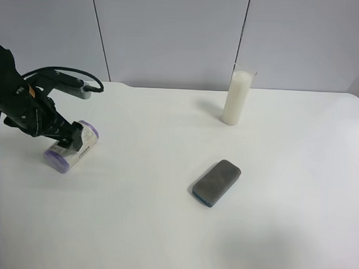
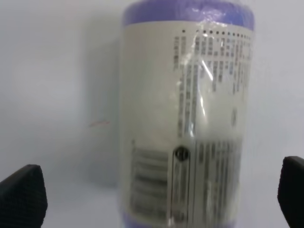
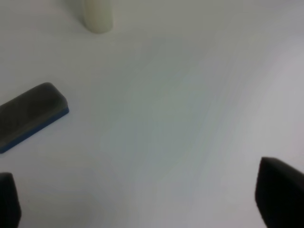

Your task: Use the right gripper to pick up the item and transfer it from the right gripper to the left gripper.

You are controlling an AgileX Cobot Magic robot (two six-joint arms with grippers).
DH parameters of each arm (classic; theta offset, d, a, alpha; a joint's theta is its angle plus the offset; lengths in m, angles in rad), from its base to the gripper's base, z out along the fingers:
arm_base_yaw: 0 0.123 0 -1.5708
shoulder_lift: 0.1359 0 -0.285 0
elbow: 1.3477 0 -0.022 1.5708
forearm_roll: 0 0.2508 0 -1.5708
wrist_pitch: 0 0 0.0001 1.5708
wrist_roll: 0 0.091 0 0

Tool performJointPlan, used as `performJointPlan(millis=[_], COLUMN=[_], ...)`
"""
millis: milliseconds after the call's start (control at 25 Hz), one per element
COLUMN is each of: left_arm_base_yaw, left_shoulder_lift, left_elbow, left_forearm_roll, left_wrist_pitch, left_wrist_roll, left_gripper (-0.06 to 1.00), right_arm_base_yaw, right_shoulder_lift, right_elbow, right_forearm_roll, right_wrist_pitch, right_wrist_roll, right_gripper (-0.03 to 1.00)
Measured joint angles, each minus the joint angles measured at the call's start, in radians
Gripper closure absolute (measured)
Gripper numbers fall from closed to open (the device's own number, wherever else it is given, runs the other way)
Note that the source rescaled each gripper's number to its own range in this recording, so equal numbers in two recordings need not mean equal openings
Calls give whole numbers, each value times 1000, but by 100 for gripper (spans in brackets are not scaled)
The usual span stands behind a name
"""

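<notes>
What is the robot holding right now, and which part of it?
Nothing. The left gripper is open, its fingertips wide on either side of the item, which lies on the table. The right gripper is open and empty.

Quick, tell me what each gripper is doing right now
Left gripper: open, fingers either side of the roll, not clamped.
Right gripper: open, holding nothing.

Purple-ended, cream-labelled roll (image 2: 185, 118); dark-grey block (image 1: 217, 182)

We see bright, even light; the glass of milk (image 1: 237, 97) casts a soft shadow leftward. Both wrist views blur; label film glares.
</notes>
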Motion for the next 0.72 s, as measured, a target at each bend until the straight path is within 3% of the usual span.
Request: performJointPlan(millis=[720], left_arm_base_yaw=[0], left_shoulder_lift=[-746], left_elbow=[0], left_forearm_roll=[0], left_wrist_pitch=[647], left_wrist_roll=[-3], left_gripper=[-4], right_arm_base_yaw=[0], right_shoulder_lift=[0], right_elbow=[0], right_forearm_roll=[0], right_wrist_pitch=[0], right_wrist_roll=[0], right_gripper=[-3])
